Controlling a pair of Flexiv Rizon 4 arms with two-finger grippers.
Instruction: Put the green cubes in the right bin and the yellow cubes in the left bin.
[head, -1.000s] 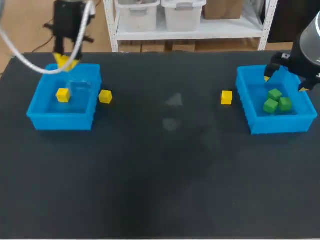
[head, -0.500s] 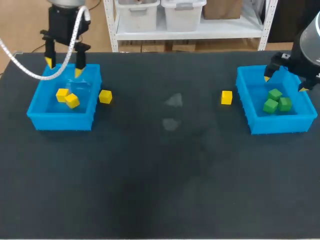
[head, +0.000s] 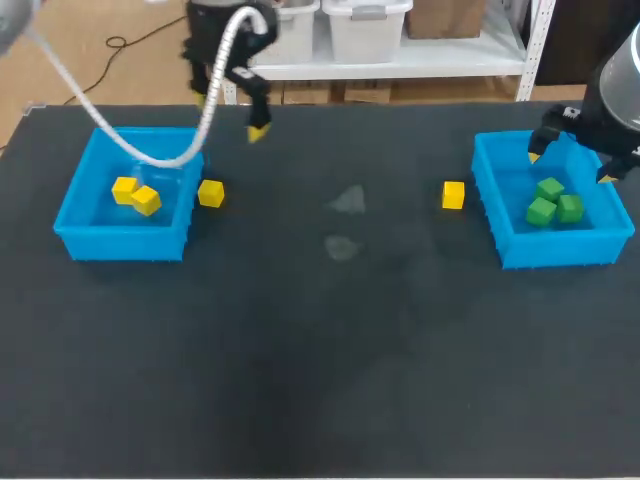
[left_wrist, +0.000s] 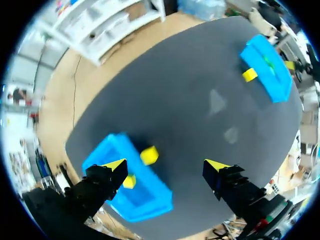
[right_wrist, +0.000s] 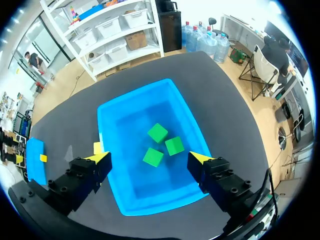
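Left gripper (left_wrist: 166, 166) hangs empty, fingers spread wide, over the table just right of the left bin (head: 75, 215). Two yellow cubes (head: 124, 187) lie in that bin. A stray yellow cube (head: 210, 193) sits just outside its right wall, and a far yellow cube (head: 453, 194) sits beside the right bin (head: 500, 235). I'd take the stray one first: descend straight, fingers lined up along the wall so neither catches the rim. Right gripper (right_wrist: 148, 159) hovers, fingers apart, over three green cubes (right_wrist: 158, 133).
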